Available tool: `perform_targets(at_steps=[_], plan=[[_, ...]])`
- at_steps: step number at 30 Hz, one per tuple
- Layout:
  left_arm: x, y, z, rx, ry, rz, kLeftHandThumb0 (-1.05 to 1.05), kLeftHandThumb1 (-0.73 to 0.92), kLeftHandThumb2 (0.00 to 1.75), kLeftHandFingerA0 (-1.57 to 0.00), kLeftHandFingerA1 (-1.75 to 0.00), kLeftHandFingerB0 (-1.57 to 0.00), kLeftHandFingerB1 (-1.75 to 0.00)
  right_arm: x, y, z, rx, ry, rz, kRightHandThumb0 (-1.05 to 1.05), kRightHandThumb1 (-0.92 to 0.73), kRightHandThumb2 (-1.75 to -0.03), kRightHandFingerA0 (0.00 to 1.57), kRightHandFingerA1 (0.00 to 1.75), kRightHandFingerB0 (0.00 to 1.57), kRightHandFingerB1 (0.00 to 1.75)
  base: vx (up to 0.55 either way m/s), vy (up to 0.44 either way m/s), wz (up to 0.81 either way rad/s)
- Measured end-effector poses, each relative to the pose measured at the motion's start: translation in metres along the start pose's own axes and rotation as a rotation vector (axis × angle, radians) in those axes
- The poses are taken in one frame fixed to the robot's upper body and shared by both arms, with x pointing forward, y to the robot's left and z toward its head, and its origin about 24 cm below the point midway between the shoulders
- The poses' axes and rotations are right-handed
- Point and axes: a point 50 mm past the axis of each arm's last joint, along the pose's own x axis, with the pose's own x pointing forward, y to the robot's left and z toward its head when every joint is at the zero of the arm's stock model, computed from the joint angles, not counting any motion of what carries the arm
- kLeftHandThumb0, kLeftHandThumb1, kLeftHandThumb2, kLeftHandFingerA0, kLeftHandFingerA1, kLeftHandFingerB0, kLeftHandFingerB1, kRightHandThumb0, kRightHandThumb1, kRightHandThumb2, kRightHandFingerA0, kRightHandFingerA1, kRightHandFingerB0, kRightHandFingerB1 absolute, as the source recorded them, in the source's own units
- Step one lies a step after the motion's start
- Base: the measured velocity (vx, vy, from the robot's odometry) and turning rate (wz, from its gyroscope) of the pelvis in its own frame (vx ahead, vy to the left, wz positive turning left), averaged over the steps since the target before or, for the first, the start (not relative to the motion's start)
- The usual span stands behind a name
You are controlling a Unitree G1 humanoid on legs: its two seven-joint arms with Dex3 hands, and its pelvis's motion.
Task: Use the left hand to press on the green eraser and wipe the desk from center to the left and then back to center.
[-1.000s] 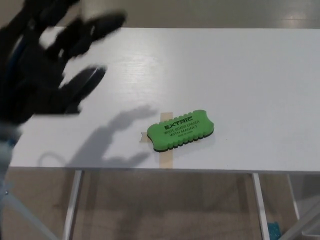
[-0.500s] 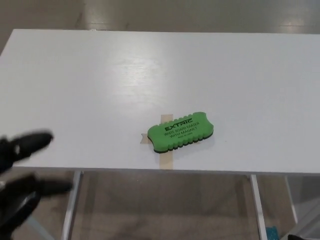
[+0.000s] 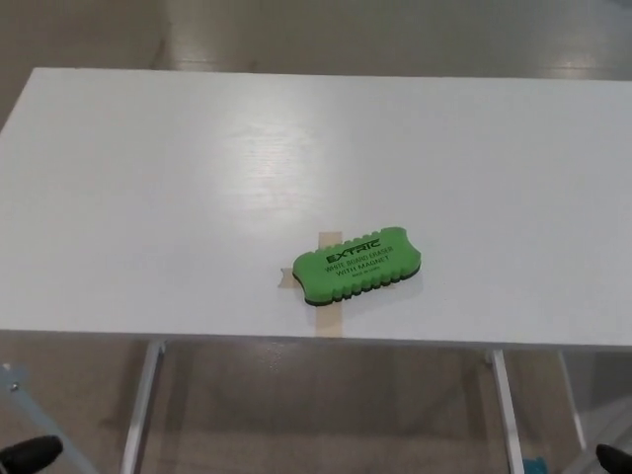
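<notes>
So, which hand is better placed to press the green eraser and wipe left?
Left, probably: the left hand and right hand both sit below the desk edge, but the wipe runs leftward.

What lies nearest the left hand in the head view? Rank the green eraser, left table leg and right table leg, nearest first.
From the left hand, low at picture left:
1. left table leg, just beside it.
2. green eraser, centre of the desk.
3. right table leg, far right side.
</notes>
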Motion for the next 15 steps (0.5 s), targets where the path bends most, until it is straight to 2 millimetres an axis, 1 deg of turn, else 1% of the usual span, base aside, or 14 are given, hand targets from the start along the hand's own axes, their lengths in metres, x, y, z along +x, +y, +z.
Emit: perform_targets(at_steps=[2,5,6,7,8,13,14,15], plan=[[0.002,0.007,-0.009,-0.024,0.025,0.037,-0.41,0.62,0.59,-0.82,-0.47,-0.55,-0.37,0.000,0.000,0.000,-0.001,0.002,0.002,-0.45,-0.75,-0.64,0.69,0.43,0.47,0.35,0.00,0.000,0.00],[0.005,0.016,-0.022,-0.059,0.062,0.089,-0.42,0.61,0.59,-0.81,-0.47,-0.54,-0.37,-0.001,0.001,-0.002,-0.002,0.008,0.005,-0.44,-0.75,-0.64,0.69,0.43,0.46,0.35,0.00,0.000,0.00],[0.005,0.018,-0.025,-0.063,0.071,0.099,-0.49,0.52,0.58,-0.75,-0.48,-0.55,-0.37,-0.001,0.002,-0.002,-0.003,0.011,0.006,-0.48,-0.64,-0.92,0.61,0.58,0.39,0.50,0.00,0.000,0.00],[0.008,0.023,-0.034,-0.080,0.099,0.132,-0.49,0.52,0.58,-0.75,-0.48,-0.55,-0.37,-0.002,0.003,-0.005,-0.004,0.024,0.011,-0.48,-0.64,-0.92,0.61,0.58,0.39,0.50,0.00,0.000,0.00],[0.008,0.024,-0.036,-0.084,0.105,0.140,-0.51,0.56,0.58,-0.73,-0.47,-0.55,-0.37,-0.002,0.003,-0.006,-0.004,0.027,0.012,-0.50,-0.64,-0.93,0.61,0.59,0.39,0.50,0.00,0.000,0.00],[0.013,0.034,-0.060,-0.117,0.194,0.242,-0.52,0.56,0.58,-0.73,-0.46,-0.55,-0.37,-0.005,0.006,-0.013,-0.012,0.061,0.025,-0.50,-0.64,-0.93,0.61,0.59,0.39,0.50,0.00,0.000,0.00],[0.014,0.035,-0.063,-0.119,0.207,0.256,-0.55,0.51,0.60,-0.73,-0.48,-0.53,-0.38,-0.005,0.006,-0.014,-0.013,0.066,0.027,-0.49,-0.64,-0.93,0.61,0.59,0.39,0.50,0.00,0.000,0.00],[0.015,0.036,-0.069,-0.116,0.233,0.279,-0.55,0.51,0.60,-0.73,-0.48,-0.53,-0.38,-0.006,0.007,-0.016,-0.017,0.075,0.032,-0.49,-0.64,-0.93,0.61,0.59,0.39,0.50,0.00,0.000,0.00]])
